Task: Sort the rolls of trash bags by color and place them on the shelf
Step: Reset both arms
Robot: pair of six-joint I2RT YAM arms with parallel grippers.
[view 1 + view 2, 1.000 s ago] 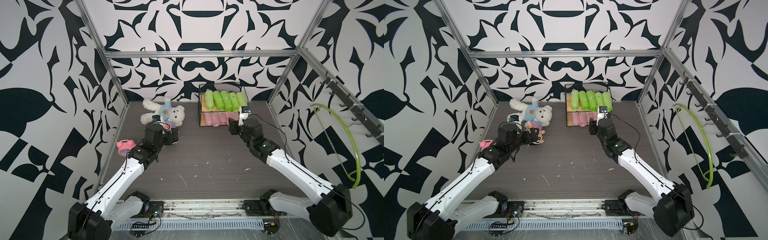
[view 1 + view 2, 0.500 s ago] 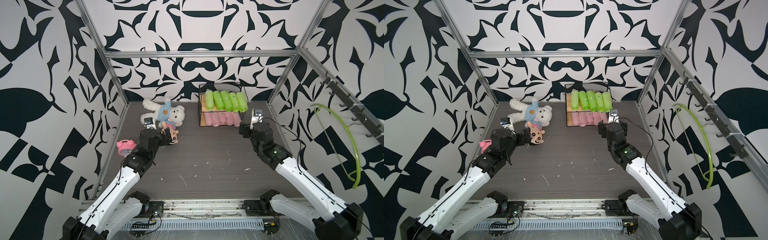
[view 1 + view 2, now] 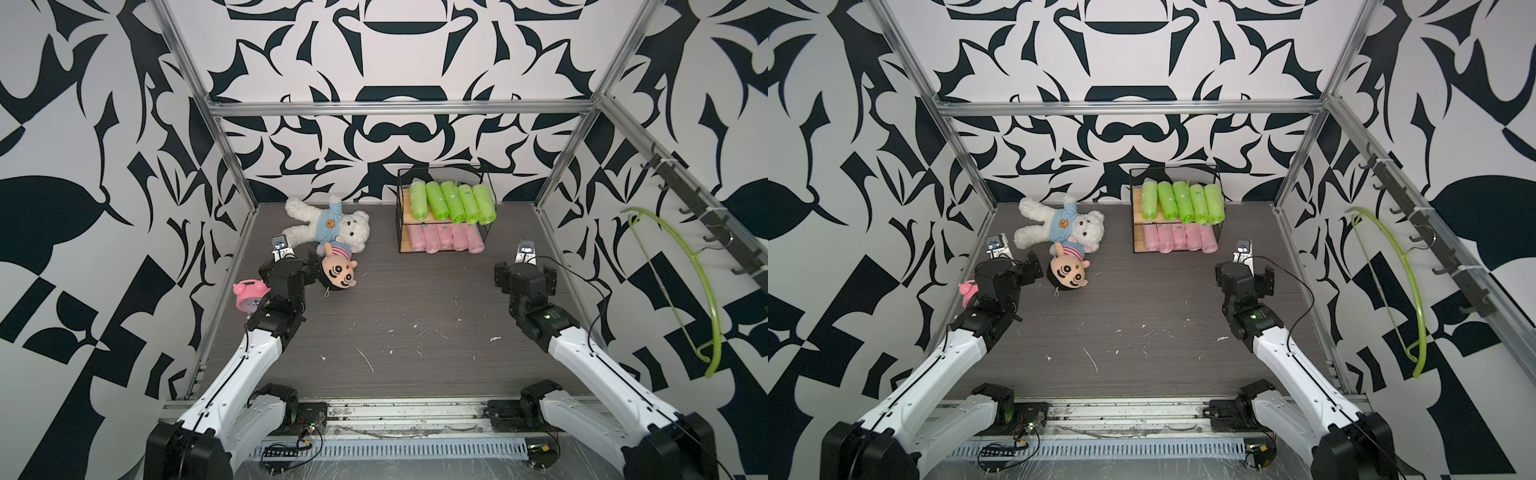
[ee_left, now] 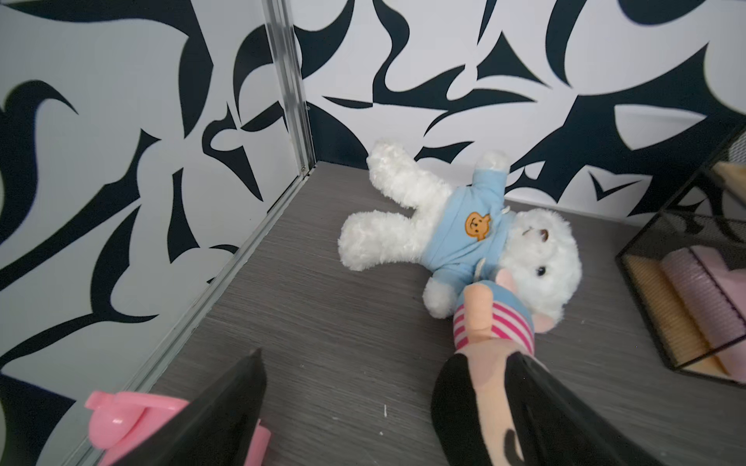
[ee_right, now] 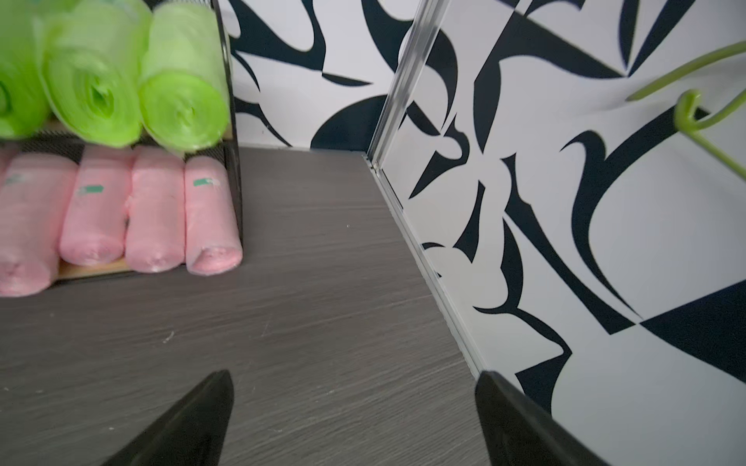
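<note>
The shelf (image 3: 400, 216) stands at the back right of the floor in both top views. Several lime green rolls of trash bags (image 3: 451, 202) lie side by side on its upper board and several pale pink rolls (image 3: 446, 237) on its lower board. The right wrist view shows the green rolls (image 5: 101, 101) above the pink rolls (image 5: 153, 210). My right gripper (image 3: 524, 270) hangs open and empty in front of the shelf, to its right, near the side wall. My left gripper (image 3: 309, 272) is open and empty at the left, with one finger beside a doll's head.
A white teddy bear (image 3: 328, 226) and a doll (image 3: 338, 272) lie at the back left. A pink alarm clock (image 3: 248, 293) sits against the left wall beside my left arm. A green hanger (image 3: 681, 286) hangs on the right wall's hook rail.
My right gripper has drawn back from the shelf's lower board towards the right wall and its jaws have opened wide. My left gripper has pulled back leftwards from the doll.
</note>
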